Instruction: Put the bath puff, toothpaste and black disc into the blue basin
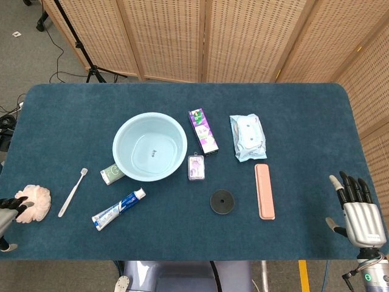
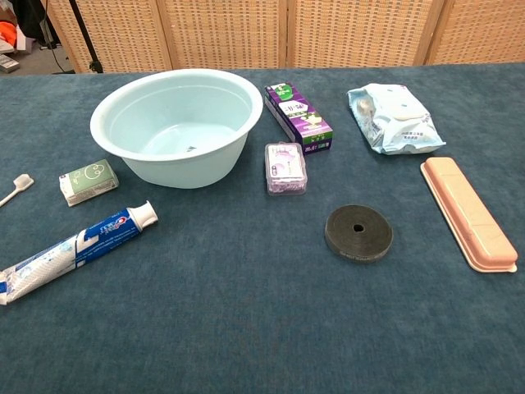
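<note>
While the blue basin (image 1: 149, 147) is standing empty, all three task things are lying outside it on the cloth. Taking the basin as landmark, left to right:

- Left hand (image 1: 5, 214) is showing only as a sliver at the frame's left edge, far left of and nearer than the basin. Fingertips are lying against the bath puff (image 1: 34, 202); whether it is gripping or merely touching, cannot tell.
- Bath puff is sitting well left of the basin, so the left hand is plainly the nearer one. The basin is lying right of it and farther off.
- Toothbrush (image 1: 73, 191) and a small green box (image 1: 112, 173) are lying between puff and basin; the box is just beside the basin wall.
- Toothpaste (image 1: 118, 208) is lying near the basin's front-left, long axis slanting, cap end pointing toward the basin.
- Black disc (image 1: 223, 201) is lying flat, front-right of the basin, well apart.
- Purple carton (image 1: 203, 131), small clear case (image 1: 196, 166), wipes pack (image 1: 247, 137) and pink case (image 1: 264, 190) are lying right of the basin.
- Right hand (image 1: 357, 213) is hanging far right of the basin, fingers apart, holding nothing.

Surface: dark blue cloth-covered table (image 1: 292, 109). Woven folding screens (image 1: 243, 36) are standing behind the basin's far side, with a stand leg and cable on grey floor.
</note>
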